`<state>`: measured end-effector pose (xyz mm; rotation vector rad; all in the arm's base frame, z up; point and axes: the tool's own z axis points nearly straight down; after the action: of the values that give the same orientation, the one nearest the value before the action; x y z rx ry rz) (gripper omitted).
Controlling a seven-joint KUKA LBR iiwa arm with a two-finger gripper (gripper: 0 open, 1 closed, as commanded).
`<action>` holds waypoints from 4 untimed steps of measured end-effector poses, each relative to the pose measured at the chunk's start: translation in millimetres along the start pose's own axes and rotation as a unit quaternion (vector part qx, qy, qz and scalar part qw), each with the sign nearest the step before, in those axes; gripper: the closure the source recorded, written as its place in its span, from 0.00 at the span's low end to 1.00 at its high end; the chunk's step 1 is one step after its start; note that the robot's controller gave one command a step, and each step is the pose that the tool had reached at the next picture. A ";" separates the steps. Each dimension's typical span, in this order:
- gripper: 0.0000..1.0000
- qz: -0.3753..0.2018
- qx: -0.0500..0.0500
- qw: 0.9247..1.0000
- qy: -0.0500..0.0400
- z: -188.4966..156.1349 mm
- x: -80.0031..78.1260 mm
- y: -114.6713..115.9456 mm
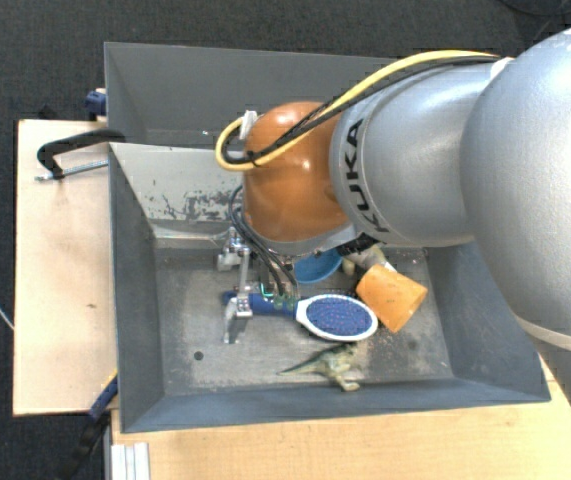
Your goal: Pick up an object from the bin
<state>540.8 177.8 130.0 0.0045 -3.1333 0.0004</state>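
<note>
Camera view: the arm [435, 158], with "KUKA" lettered on its grey shell, reaches into the bin [135, 298] from the right, an orange cover [290, 173] at its wrist. The gripper [231, 288] stands low over the scuffed grey floor, left of centre, fingers spread apart. The brush [337, 317], blue-bristled and white-rimmed, points its blue handle at the nearer finger, just beside it. An orange block [392, 298] and a green lizard toy [333, 366] lie near. Dark carpet [25, 48] lies beyond the light wooden boards at the bin's left and front.
</note>
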 end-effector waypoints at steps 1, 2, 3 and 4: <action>0.00 0.124 0.000 0.992 -0.002 25.0 4.8 -58.3; 1.00 0.124 -0.002 0.992 -0.007 22.5 2.6 -56.7; 0.00 0.124 -0.002 0.992 -0.006 23.8 3.7 -56.7; 1.00 0.124 -0.002 0.992 -0.008 22.6 2.6 -56.8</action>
<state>538.2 121.0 107.4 -0.3863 -3.1247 -0.0058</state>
